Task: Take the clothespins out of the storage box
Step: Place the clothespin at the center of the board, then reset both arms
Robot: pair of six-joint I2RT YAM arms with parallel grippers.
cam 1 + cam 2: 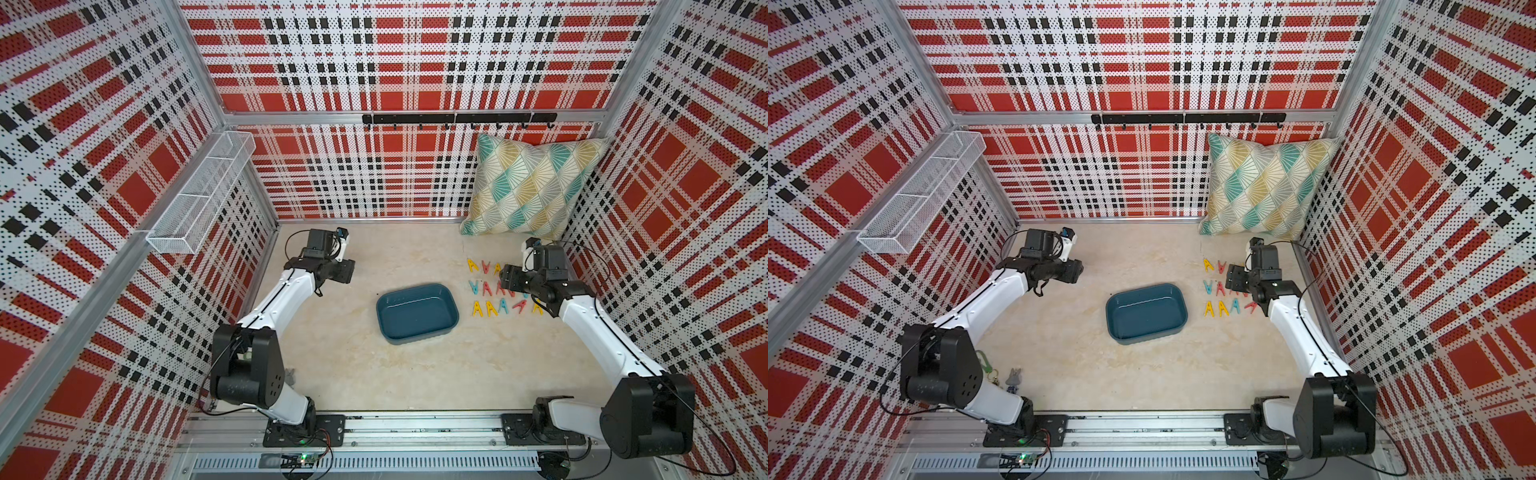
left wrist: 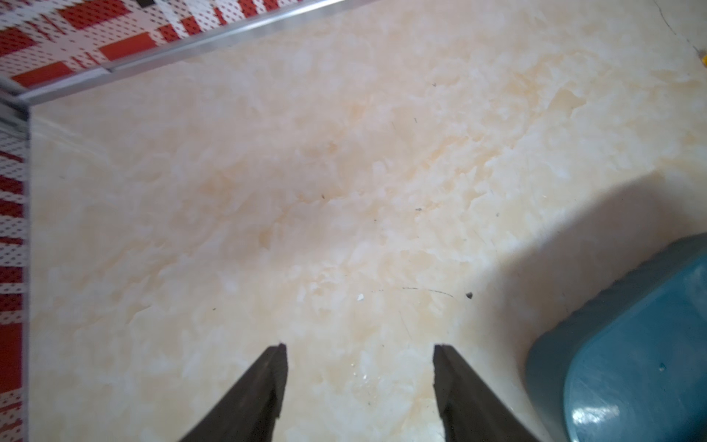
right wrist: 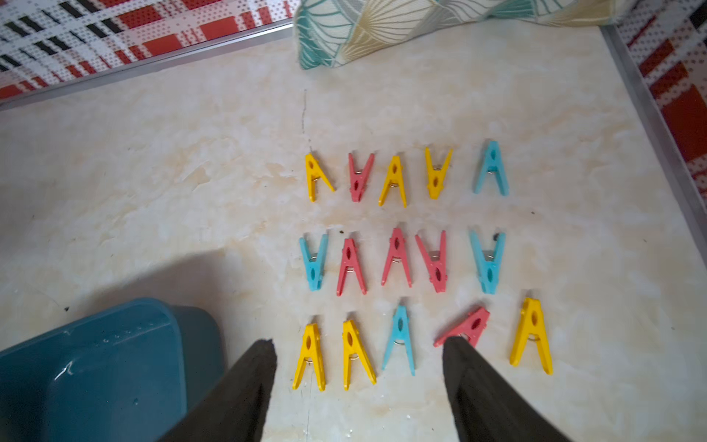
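On the pale marbled tabletop [image 1: 415, 374], just to the right of the storage box [image 1: 415, 313], the clothespins [image 1: 487, 288] lie flat in three rows of five, none of them in the box. From the right wrist view the clothespins [image 3: 396, 250] are easy to count: yellow, red, yellow, yellow and blue in the far row, blue, three reds and blue in the middle, and two yellows, blue, red and yellow in the near row. All stand in line except the near row's red pin [image 3: 472, 325], which lies tilted. The dark teal box [image 3: 95, 367] sits near the middle of the table, its floor bare in both top views [image 1: 1145, 313].

Over the pins hangs the right gripper [image 1: 505, 278], its jaws spread wide with nothing between them [image 3: 359, 342]. One fingertip [image 3: 455, 346] overlaps the tilted red pin in that view; I cannot tell whether it touches.

Well apart on the other side of the box, the left gripper [image 1: 347, 272] hovers over bare table, jaws also parted and empty [image 2: 359, 346], with a corner of the box [image 2: 631, 363] beside it.

A patterned pillow [image 1: 536, 187] leans in the back right corner. A white wire basket [image 1: 199, 195] hangs on the left wall, and a black hook rail [image 1: 457, 119] runs along the back wall.
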